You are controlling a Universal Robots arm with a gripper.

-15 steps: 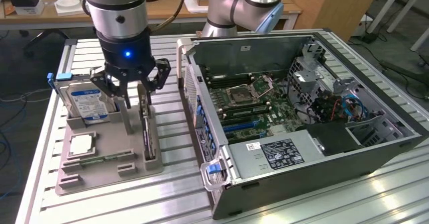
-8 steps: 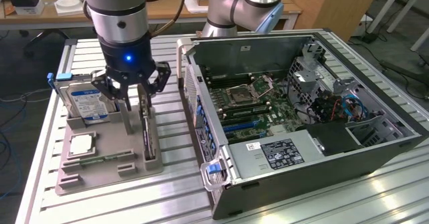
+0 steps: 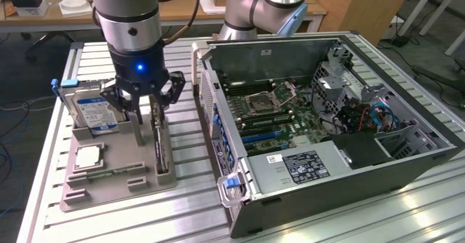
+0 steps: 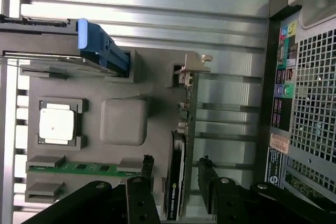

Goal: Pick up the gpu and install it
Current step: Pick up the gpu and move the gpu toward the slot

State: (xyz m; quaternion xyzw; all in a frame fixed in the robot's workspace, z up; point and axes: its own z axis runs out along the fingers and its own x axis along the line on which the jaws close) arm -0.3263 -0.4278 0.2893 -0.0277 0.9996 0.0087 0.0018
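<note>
gpu (image 3: 158,140) on edge in tray (image 3: 109,187) | pincer (image 4: 177,162) spread astride, seemingly clear

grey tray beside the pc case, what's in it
Hard drive on edge, square silver chip lying flat, green memory stick, and the gpu standing in it, straddled by the open gripper. The tray hides the gpu's lower edge.

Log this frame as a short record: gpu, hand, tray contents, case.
gpu: thin dark circuit card standing on edge in grey plastic tray, not lifted
hand: black robot hand open, a finger each side of the card
also in tray: silver blue-labelled hard drive, narrow green memory stick
case: black computer case, side open, green motherboard exposed
</note>
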